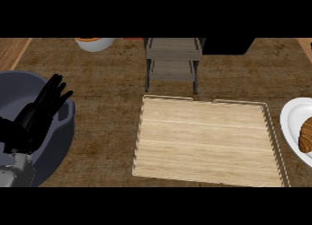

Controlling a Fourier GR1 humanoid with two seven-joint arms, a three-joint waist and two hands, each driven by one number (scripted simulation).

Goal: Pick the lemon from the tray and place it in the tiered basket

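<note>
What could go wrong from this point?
No lemon shows on the tray or in the tiered basket, so its place cannot be checked. The basket's shelves look narrow; a lemon set off-centre might roll out. The left robot hand, open over the dark pot, could knock it if moved.

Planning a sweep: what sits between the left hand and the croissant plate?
The wooden tray lies between left hand and plate, seen in the head view.

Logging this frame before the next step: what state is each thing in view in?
tray: flat on the counter, no lemon on it
tiered basket: upright, no lemon visible in it
left hand: open, fingers up, resting over the pot
pot: upright, partly hidden by the left hand
plate: holds a croissant
lemon: not in view
</note>
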